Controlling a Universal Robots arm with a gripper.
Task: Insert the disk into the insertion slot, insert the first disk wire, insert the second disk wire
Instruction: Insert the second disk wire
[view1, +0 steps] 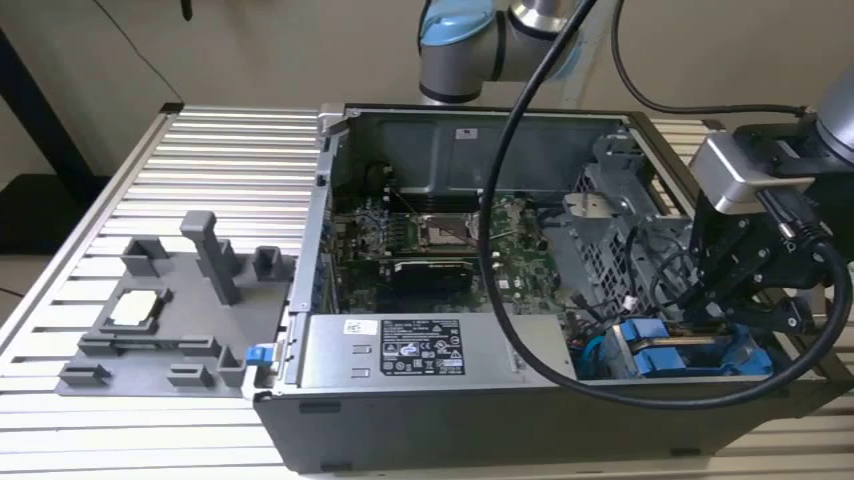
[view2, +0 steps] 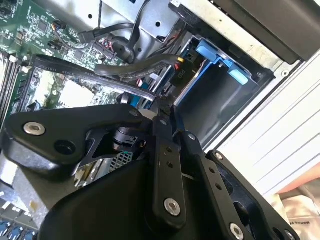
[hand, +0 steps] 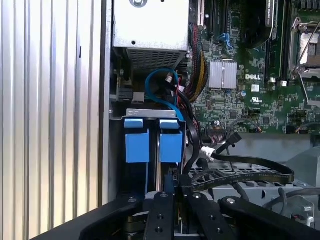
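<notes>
Exterior view: we log the end effector (view1: 731, 310) lowered into the open computer case (view1: 454, 400) at the exterior view's right, over the insertion slot (view1: 694, 358) with its blue tabs. It most likely grips something thin. Grey fixture (view1: 160, 320) rests on the counter (view1: 80, 250).

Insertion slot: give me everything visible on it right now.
The insertion slot is a dark-grey metal bay in the open case's corner, at the exterior view's lower right, beside the silver box. Bright blue plastic parts fill its mouth; in the first wrist view they read as two blue tabs side by side under a silver bracket. The second wrist view shows dark inner walls with blue tabs at the rim. The gripper hangs directly over it; contact cannot be told.
</notes>
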